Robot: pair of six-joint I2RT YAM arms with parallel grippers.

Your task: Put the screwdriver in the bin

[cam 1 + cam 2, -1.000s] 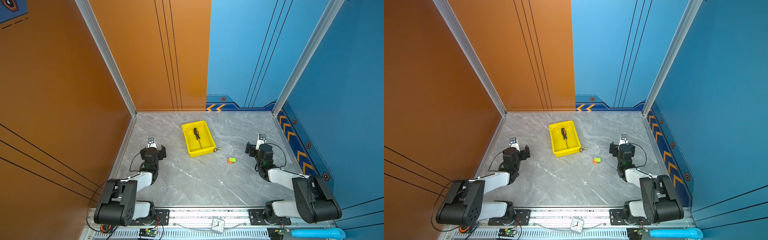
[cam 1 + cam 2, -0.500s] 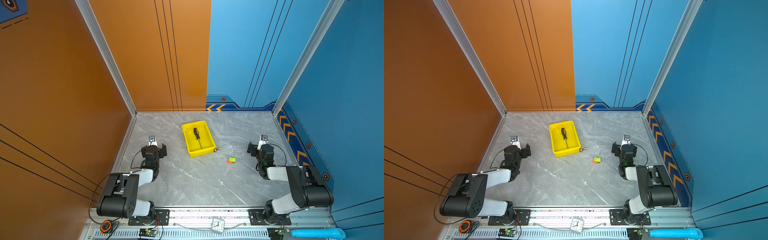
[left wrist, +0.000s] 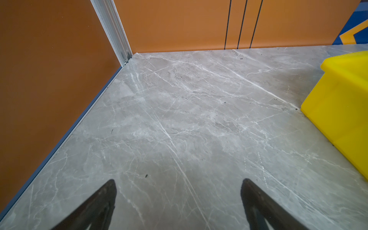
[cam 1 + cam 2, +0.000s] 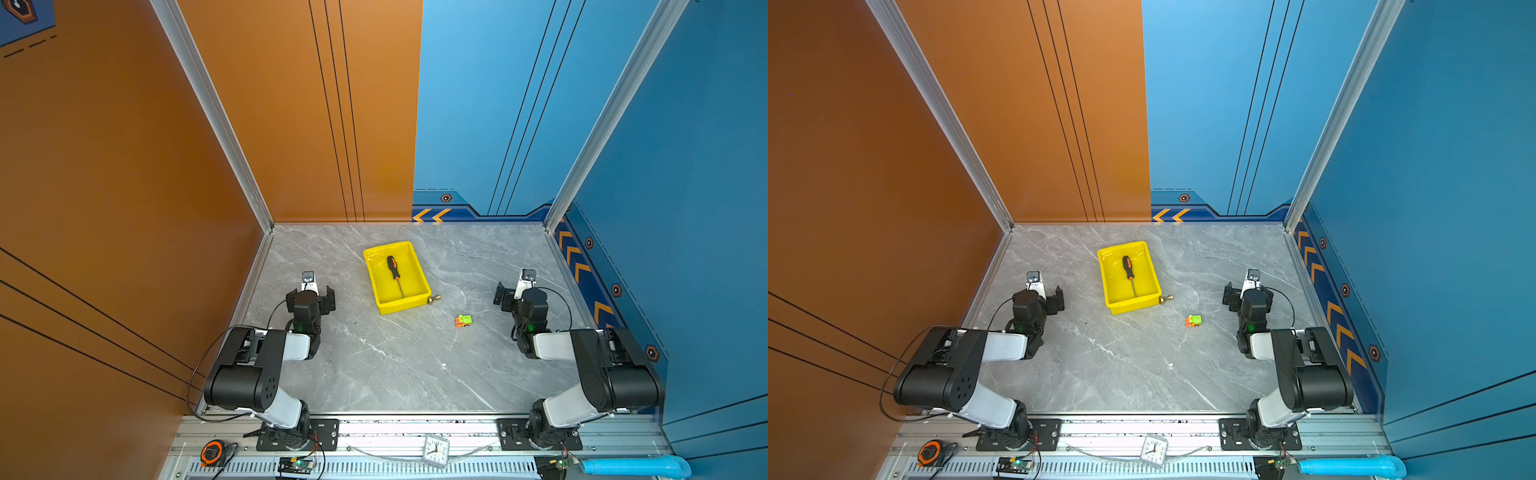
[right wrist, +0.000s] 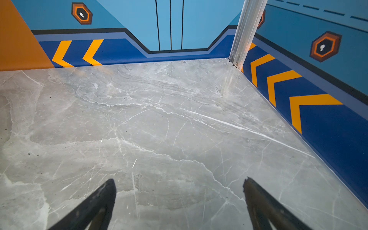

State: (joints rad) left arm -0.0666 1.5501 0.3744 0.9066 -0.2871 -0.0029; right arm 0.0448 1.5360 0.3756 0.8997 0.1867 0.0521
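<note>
The screwdriver [image 4: 394, 274] lay flat inside the yellow bin [image 4: 401, 306], its black and orange handle toward the back wall and its thin metal shaft pointing toward the bin's near wall, as both top views showed; nothing touched it. The bin sat on the grey marble table [image 4: 395, 365] toward the back, between the two arms. The left gripper [image 4: 311, 293] hung low over the table, well apart from the bin to its right, jaws spread wide and holding nothing; the left wrist view showed bare marble between its fingertips [image 3: 111, 187] and the bin's outer wall [image 3: 342, 111] off to one side. The right gripper [image 4: 517, 291] sat near the right wall, jaws likewise spread over bare marble [image 5: 179, 180]. A small orange and green toy car [image 4: 462, 320] stood on the table near the bin; a little brass knob [image 4: 434, 298] lay just beside the bin's near corner.
</note>
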